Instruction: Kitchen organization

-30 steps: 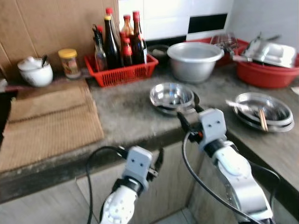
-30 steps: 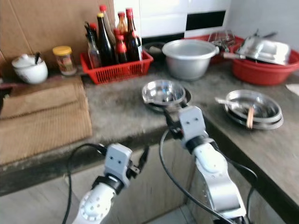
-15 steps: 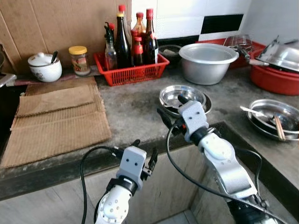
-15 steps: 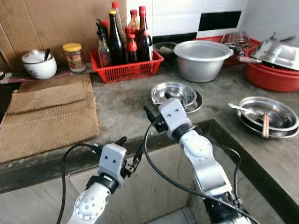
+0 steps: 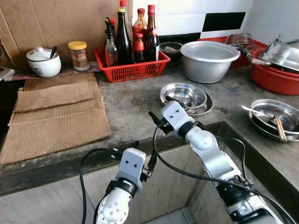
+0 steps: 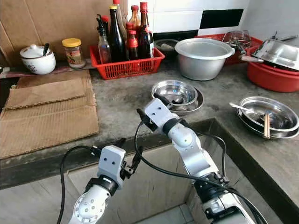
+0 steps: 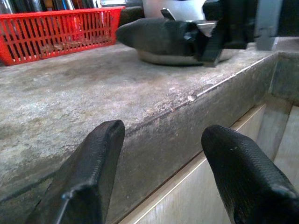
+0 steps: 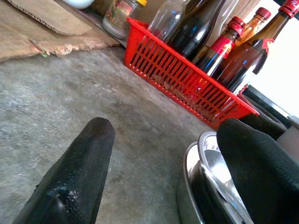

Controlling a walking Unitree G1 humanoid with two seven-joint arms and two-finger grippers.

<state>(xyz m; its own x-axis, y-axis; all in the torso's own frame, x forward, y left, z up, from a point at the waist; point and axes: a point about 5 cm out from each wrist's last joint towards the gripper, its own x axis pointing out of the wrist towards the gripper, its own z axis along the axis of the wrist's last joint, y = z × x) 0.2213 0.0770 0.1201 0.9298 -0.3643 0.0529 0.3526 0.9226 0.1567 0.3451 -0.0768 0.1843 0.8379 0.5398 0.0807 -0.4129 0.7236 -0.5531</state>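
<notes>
We hold the right gripper (image 5: 158, 122) with fingers spread, empty, beside the steel bowls (image 5: 183, 95); a careless sweep risks knocking them across the worktop (image 5: 126, 109).

Grey stone countertop (image 5: 131, 105), cardboard-lined wall (image 5: 51, 21), white and black tiles (image 5: 196, 18).

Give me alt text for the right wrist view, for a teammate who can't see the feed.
The right gripper, its two black fingers apart, hovers low over the grey stone counter with the rim of a shiny steel bowl between them. Behind stands a red plastic basket of sauce bottles, beside brown cardboard.
</notes>
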